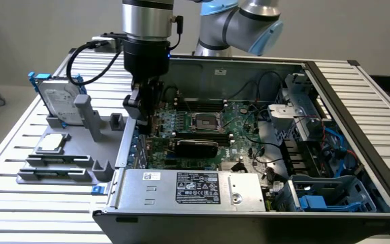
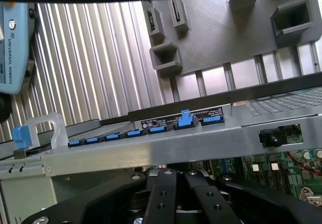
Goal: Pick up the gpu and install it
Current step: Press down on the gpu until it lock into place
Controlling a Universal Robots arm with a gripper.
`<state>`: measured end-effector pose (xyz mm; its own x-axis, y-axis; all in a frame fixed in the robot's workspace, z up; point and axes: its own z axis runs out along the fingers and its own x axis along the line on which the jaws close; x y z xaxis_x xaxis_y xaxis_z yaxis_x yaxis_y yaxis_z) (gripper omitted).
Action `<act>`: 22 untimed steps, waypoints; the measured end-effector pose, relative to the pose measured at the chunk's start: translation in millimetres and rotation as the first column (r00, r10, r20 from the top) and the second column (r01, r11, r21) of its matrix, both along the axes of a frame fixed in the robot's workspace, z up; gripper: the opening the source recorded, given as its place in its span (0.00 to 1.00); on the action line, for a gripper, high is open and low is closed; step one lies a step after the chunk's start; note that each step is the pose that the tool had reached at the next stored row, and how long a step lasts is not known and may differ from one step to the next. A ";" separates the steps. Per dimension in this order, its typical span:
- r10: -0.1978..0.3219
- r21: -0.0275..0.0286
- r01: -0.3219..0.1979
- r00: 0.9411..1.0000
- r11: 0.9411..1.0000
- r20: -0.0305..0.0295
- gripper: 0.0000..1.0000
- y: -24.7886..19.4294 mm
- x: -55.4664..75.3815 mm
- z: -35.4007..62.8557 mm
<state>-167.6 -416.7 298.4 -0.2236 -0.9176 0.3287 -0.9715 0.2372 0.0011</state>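
The gpu [image 1: 195, 147] shows as a short black-shrouded card seated across the green motherboard [image 1: 242, 122], inside the open computer case [image 1: 330, 96]. My gripper [image 1: 145, 127] reaches down into the case by the wall at the exterior view's left, just left of the gpu's end. In the wrist view the two black fingers [image 2: 162, 194] meet at the gripper [image 2: 176, 176], with nothing visible between them. Whether the fingertips touch the card or its bracket I cannot tell.
Along the case wall runs a row of blue slot clips [image 2: 151, 129], one raised clip [image 2: 185, 118]. A grey holder [image 1: 66, 152] at the exterior view's left carries a hard drive with blue rails [image 1: 58, 104], a chip [image 1: 53, 143] and memory sticks [image 1: 54, 172]. The power supply [image 1: 195, 189] sits at the case front.
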 end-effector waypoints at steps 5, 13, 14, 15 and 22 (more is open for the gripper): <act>-0.005 0.000 0.005 1.000 1.000 0.005 0.11 2.7 0.0 0.0; -0.007 0.000 0.007 1.000 1.000 0.008 0.11 3.0 0.0 0.1; -0.007 0.000 0.007 1.000 1.000 0.008 0.11 2.5 0.1 0.2; -0.007 0.000 0.007 1.000 1.000 0.008 0.11 1.9 0.1 0.2; -0.007 -0.004 0.007 1.000 1.000 0.008 0.11 -1.2 0.8 0.5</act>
